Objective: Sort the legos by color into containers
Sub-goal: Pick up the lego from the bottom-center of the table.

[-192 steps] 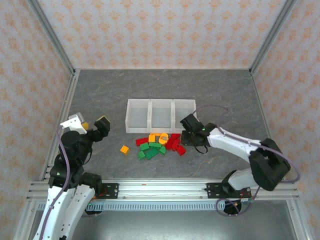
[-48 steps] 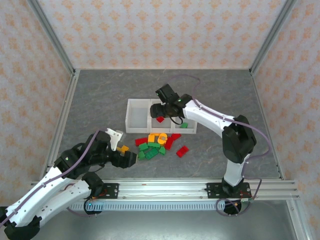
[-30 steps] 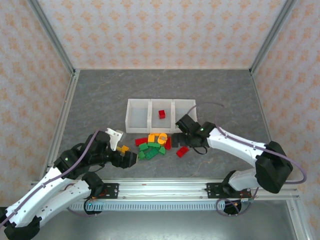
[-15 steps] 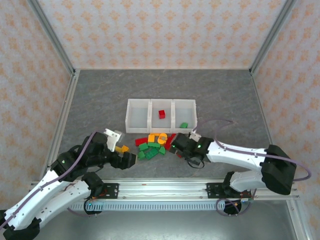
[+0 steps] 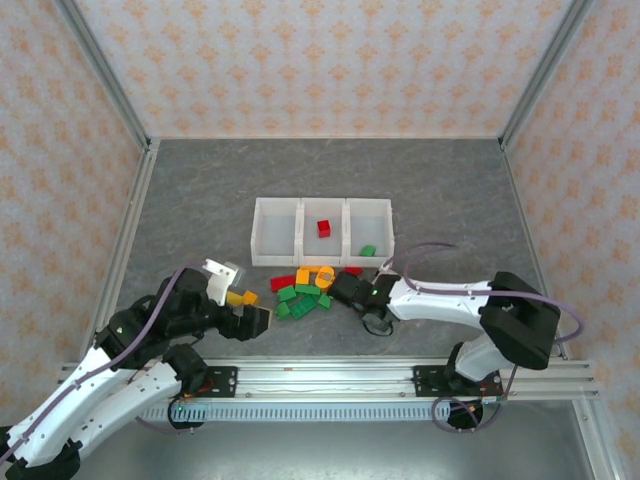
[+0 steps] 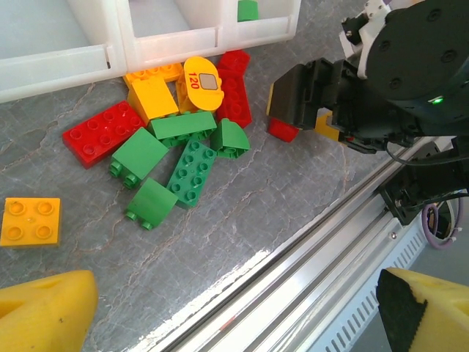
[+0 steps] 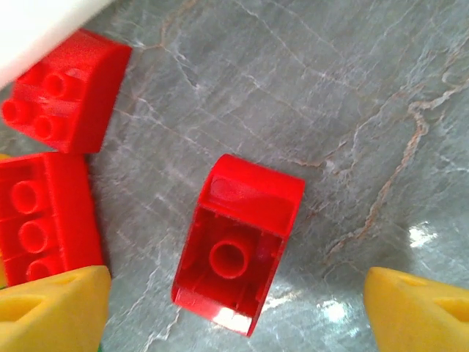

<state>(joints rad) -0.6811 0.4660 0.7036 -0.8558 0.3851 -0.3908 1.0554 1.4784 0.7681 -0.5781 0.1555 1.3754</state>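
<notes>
Right gripper (image 7: pixel 234 306) low over worktop (image 5: pixel 200 200), just right of pile. Jaws parted either side of overturned red lego (image 7: pixel 238 257), with a gap on both sides, nothing gripped. Left gripper (image 6: pixel 234 312) spread wide, empty, near lone yellow lego (image 6: pixel 29 220). Loose legos (image 5: pixel 305 288) heaped just in front of containers (image 5: pixel 301 205). Middle bin holds single red brick (image 5: pixel 323 228). Right bin holds single green brick (image 5: pixel 368 250).

The right gripper (image 5: pixel 345 291) has come back from the bins (image 5: pixel 322 201) to the edge of the pile (image 5: pixel 306 292), fingers either side of a red brick (image 7: pixel 238 282). Another red brick (image 5: pixel 323 228) now lies in the middle bin (image 5: pixel 322 248), and the left gripper (image 5: pixel 252 312) has dropped beside the lone yellow brick (image 5: pixel 243 297).
</notes>
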